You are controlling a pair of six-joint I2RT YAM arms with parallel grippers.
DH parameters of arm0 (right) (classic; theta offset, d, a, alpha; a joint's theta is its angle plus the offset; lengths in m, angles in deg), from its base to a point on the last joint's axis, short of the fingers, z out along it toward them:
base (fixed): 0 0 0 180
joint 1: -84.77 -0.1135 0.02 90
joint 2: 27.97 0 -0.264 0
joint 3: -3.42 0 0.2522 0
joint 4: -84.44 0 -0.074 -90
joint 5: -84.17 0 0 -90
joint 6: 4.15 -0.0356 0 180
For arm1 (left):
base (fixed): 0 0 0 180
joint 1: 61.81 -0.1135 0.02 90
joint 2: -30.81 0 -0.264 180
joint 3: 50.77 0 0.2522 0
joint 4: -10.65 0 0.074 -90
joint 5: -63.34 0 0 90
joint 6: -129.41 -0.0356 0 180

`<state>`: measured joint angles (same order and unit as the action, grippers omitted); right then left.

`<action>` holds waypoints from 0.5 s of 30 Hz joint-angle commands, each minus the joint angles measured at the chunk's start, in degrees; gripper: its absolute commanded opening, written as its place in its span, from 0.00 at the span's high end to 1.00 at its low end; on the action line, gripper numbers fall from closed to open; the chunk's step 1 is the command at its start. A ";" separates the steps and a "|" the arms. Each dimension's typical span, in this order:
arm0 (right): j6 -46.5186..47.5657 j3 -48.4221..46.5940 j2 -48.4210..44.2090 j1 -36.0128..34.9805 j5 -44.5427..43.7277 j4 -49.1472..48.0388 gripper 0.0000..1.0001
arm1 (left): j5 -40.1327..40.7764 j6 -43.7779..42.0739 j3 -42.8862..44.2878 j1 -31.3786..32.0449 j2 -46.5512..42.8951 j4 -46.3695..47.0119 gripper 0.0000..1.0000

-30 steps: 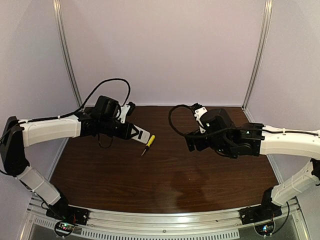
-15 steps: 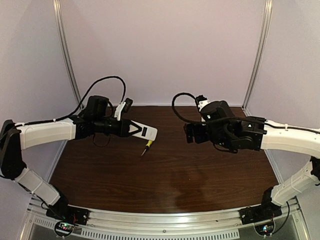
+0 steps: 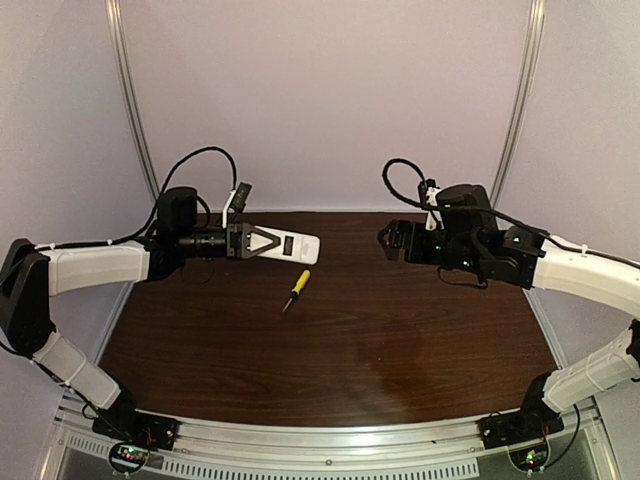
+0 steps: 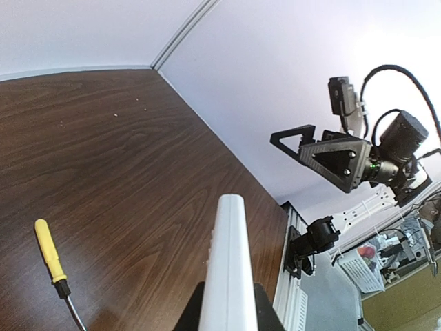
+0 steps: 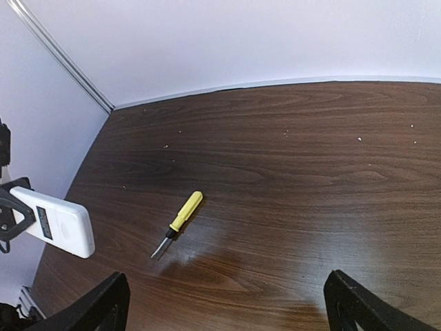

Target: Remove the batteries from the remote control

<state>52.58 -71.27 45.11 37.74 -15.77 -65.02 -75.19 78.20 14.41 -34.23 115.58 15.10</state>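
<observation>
Now, remote control [image 3: 293,245]: in the air over the table's 11 o'clock part, lying about level, its dark display window facing up in the top view; edge-on in the left wrist view [image 4: 227,269].
Left gripper [image 3: 268,242]: jaws drawn narrow, clamped on the remote's end at 9 o'clock; the free end points toward 3 o'clock.
Screwdriver [image 3: 296,287]: flat on the table at 6 o'clock from the remote's free end, apart from it; yellow handle toward 1 o'clock, metal tip toward 7 o'clock.
Right gripper [image 3: 393,240]: raised at 3 o'clock from the remote, well apart from it, facing it; jaws spread wide with nothing between them, its fingers [image 5: 103,303] at the two lower corners of the right wrist view.
Table [image 3: 350,340]: dark wood grain, pale walls at its far edge.
</observation>
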 commanded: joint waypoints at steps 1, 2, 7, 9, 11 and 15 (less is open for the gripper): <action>-6.21 4.13 -3.62 3.25 9.73 -7.12 0.00 | -6.49 5.14 -0.20 -1.11 1.04 8.56 1.00; -6.47 4.61 -4.07 3.33 9.34 -7.93 0.00 | -6.89 5.50 -0.10 -1.12 1.30 8.55 1.00; -7.81 4.65 -4.50 4.23 13.32 -10.88 0.00 | -10.34 9.73 -0.62 -1.16 3.02 13.12 1.00; -8.05 3.75 -3.07 5.01 19.14 -12.14 0.00 | -11.62 12.00 -1.10 -1.20 3.54 15.90 1.00; -8.68 3.01 -1.65 5.08 23.55 -13.83 0.00 | -12.28 12.83 -1.16 -1.21 4.02 17.06 1.00; -10.40 2.49 -0.25 5.19 27.26 -17.37 0.00 | -12.78 13.30 -0.98 -1.21 4.76 16.88 1.00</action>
<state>44.47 -67.20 43.51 42.61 4.10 -77.72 -85.14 89.28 13.86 -35.15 119.47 26.86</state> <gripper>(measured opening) 0.996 0.155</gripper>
